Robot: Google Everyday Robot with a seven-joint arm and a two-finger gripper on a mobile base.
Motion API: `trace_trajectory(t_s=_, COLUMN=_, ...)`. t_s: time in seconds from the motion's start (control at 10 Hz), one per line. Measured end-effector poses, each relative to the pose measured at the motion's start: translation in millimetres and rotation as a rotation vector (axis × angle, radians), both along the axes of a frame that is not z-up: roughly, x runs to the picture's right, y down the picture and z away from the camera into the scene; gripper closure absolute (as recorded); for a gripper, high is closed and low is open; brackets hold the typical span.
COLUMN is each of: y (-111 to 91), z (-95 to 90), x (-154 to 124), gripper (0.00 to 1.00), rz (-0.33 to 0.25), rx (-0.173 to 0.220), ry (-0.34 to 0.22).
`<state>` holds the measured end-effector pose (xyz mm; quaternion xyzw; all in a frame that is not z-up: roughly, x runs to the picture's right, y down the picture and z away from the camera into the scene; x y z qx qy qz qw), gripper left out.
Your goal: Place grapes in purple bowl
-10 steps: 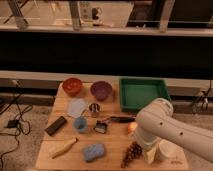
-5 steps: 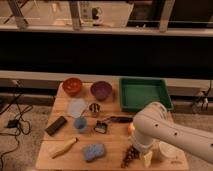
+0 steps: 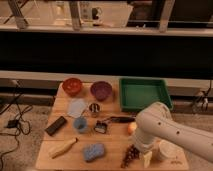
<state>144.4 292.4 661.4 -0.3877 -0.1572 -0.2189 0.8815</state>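
Note:
The grapes (image 3: 130, 155), a dark reddish-purple bunch, lie on the wooden table (image 3: 115, 147) near its front edge. My gripper (image 3: 145, 157) hangs below the white arm (image 3: 162, 131), just to the right of the bunch and well above the tabletop. It is open, with nothing seen between its fingers. The purple bowl (image 3: 101, 90) stands empty at the back of the table, well away from the gripper.
A red bowl (image 3: 72, 85) sits left of the purple one and a green tray (image 3: 144, 93) to its right. Mid-table are a blue cup (image 3: 80, 123), a small can (image 3: 94, 107), a black bar (image 3: 56, 125), an orange fruit (image 3: 132, 128) and a blue sponge (image 3: 94, 151).
The arm has shifted a little to the left and its gripper has come down a little toward the grapes. The objects on the table have not moved.

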Motion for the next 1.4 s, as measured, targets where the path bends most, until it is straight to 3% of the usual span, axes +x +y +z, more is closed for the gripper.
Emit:
trace_trajectory(t_s=0.7, y=7, z=2.3, x=-4, gripper=0.2, rz=-0.006, rx=-0.014, ry=-0.017)
trace_trajectory(t_s=1.1, y=50, z=31.3, x=-40, gripper=0.2, rz=-0.048, rx=-0.082, ry=-0.104)
trace_trajectory(t_s=1.4, y=44, z=46.8, x=-58, gripper=0.2, rz=-0.063, rx=-0.039, ry=-0.182)
